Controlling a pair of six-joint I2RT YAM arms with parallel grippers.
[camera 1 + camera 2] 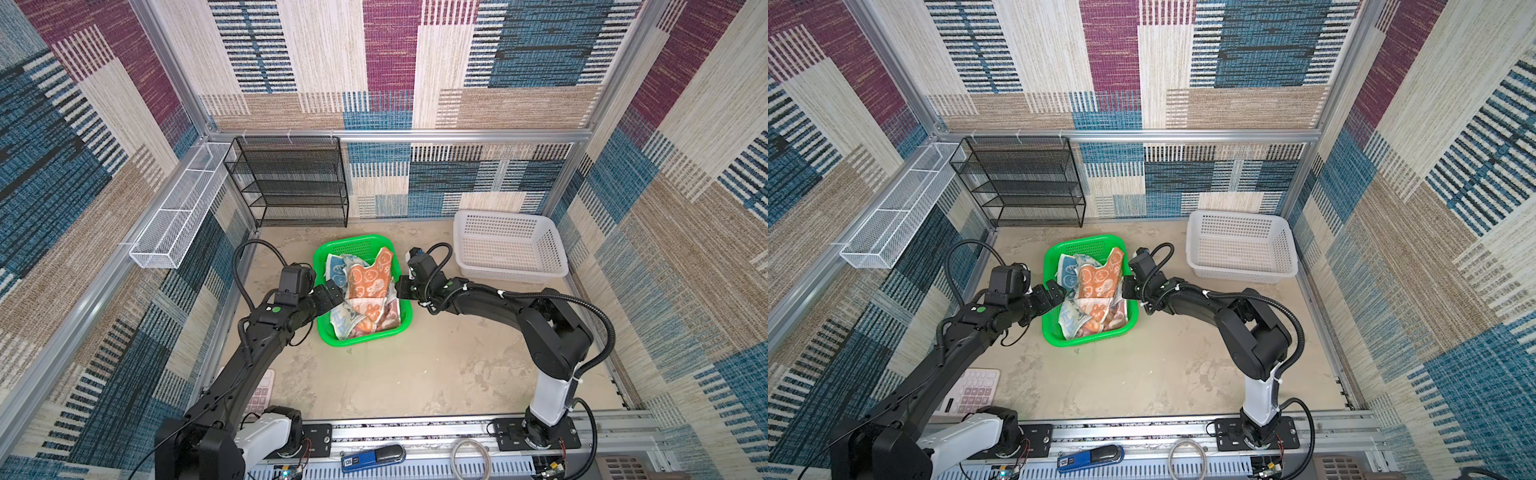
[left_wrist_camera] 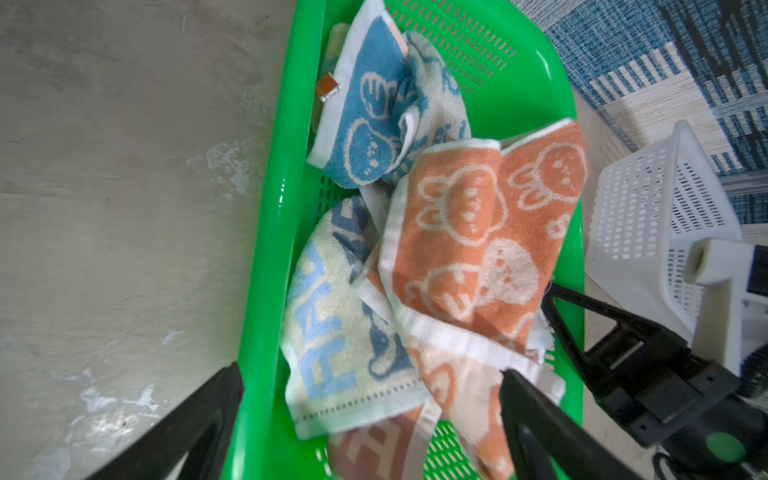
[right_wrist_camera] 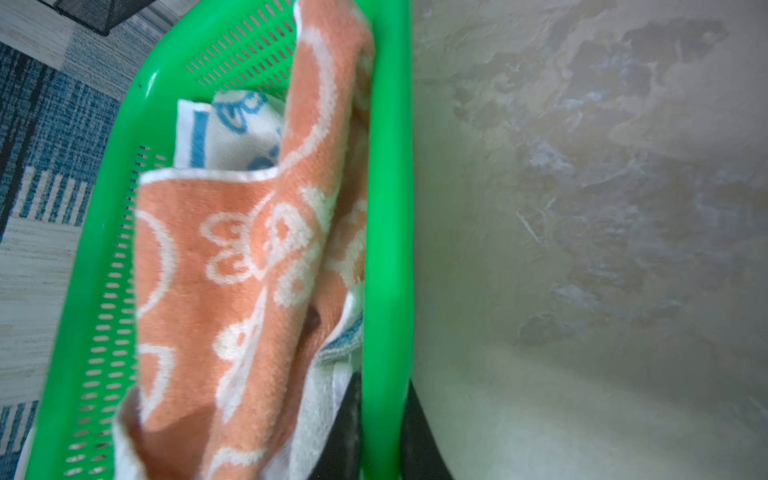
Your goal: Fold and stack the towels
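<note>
Nearest you, by the table's (image 1: 415, 365) front-left corner, a pink keypad calculator (image 1: 976, 392) lies under the left arm. At the table's middle stands the green perforated plastic basket (image 1: 323, 326), holding several towels, crumpled. The whitish lettered terry towel (image 1: 343, 322) lies toward its near side. The orange rabbit-print terry towel (image 1: 370, 280) is on top, against the right rim. The blue rabbit-print terry towel (image 1: 336, 270) is at the far left. Your left end effector (image 1: 334, 293) is released wide, straddling the basket's left rim. Your right end effector (image 1: 400, 287) is clenched on the right rim, beside the orange towel. Farther off, a white slotted plastic basket (image 1: 511, 274) sits near the far-right corner, and a black mesh shelf rack (image 1: 291, 183) at the far-left.
</note>
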